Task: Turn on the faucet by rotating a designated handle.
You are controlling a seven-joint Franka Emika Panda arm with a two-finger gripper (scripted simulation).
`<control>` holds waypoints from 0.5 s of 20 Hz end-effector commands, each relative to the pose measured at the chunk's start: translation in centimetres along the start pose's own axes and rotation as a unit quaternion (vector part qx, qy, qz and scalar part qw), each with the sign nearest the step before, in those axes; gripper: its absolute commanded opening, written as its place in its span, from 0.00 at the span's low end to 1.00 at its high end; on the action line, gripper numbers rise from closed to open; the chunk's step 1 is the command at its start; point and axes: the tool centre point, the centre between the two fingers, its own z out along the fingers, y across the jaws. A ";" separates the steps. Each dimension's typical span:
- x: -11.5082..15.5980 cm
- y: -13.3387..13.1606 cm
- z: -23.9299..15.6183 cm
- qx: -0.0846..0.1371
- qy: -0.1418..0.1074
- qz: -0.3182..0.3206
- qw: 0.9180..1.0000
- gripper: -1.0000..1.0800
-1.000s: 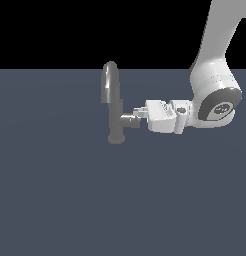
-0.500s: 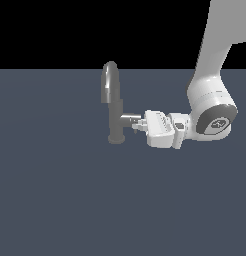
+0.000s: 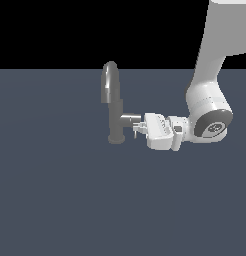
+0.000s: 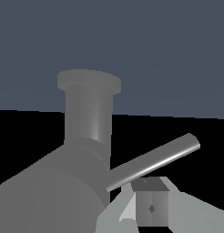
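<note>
1. The faucet stands on the dark tabletop, a little toward the exterior view's left of the middle. It has a round base, a straight column and a tall arched spout.
2. A short thick stub leaves the column toward the exterior view's right. The handle, a thin grey rod, sticks out from the end of this stub.
3. The claw lies nearly level and comes in from the exterior view's right, its tip just beside the end of the stub.
4. In the wrist view one fingertip sits close beside the rod. I cannot tell if it touches the rod.
5. The second fingertip is visible in the exterior view, close to the first, so the claw looks nearly pressed together.
6. I judge the faucet to be stiff metal and fixed in place, so only the rod should turn.
7. The rod looks smooth and thin, so I think it may slip from a weak contact.
8. I think the best place to push or pinch is near the free end of the rod, because there the leverage is greatest.
</note>
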 end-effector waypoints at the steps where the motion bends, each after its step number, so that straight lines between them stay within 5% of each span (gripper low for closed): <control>1: 2.3 -0.1 0.0 0.006 0.005 0.011 1.000 0.00; 10: 5.4 -0.8 -0.2 0.007 0.006 0.019 1.000 0.00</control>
